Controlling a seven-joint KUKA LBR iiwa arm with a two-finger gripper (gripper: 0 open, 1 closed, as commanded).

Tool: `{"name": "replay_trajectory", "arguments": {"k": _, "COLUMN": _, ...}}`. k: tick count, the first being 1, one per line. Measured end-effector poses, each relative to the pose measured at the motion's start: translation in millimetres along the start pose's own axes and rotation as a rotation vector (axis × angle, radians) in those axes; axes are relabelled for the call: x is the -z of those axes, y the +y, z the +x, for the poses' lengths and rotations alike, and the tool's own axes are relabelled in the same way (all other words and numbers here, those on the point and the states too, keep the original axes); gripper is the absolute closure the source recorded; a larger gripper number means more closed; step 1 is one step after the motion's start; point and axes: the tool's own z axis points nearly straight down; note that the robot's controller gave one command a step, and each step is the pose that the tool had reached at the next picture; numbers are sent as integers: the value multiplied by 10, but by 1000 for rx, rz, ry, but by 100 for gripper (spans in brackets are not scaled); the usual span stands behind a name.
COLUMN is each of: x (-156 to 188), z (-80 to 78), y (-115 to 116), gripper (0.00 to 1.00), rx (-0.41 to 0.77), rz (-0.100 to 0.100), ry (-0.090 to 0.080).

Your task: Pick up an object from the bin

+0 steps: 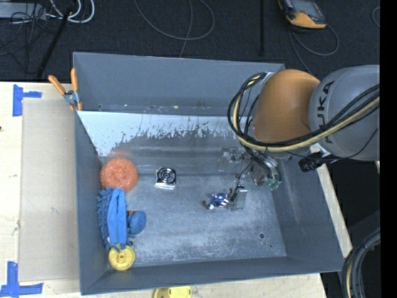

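End effector (237, 195) low in bin (186, 92); opening not discernible. Small blue thing (217, 201) just beside, view-left. Silver metal piece (165, 177) farther that way.

Grey robot arm (347, 110): cut off at frame's 3 o'clock edge. Upper body of gripper (237, 196): hidden under orange dome-shaped wrist cover (282, 104) and black cables.

Small blue-and-white object (217, 200), at 9 o'clock of gripper: too small to identify; contact with gripper unclear.

Small shiny silver metal piece (165, 177), 10 o'clock on floor of grey metal bin (186, 98): kind unreadable.

Yellow round piece (121, 258), 7 o'clock corner: top overlapped by blue fuzzy brush-like object (115, 216).
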Motion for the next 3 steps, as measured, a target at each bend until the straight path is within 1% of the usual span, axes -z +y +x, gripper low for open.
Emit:
{"name": "replay_trajectory", "arguments": {"k": 1, "x": 48, "z": -15, "y": 0, "gripper": 0, "rx": 0, "rz": 0, "ry": -8}}
{"name": "replay_trajectory", "arguments": {"k": 2, "x": -227, "z": 154, "y": -114, "gripper": 0, "rx": -89, "rz": -2, "ry": -18}}
{"name": "replay_trajectory", "arguments": {"k": 3, "x": -720, "z": -118, "y": -278, "gripper": 100, "rx": -85, "rz": 0, "ry": -9}}
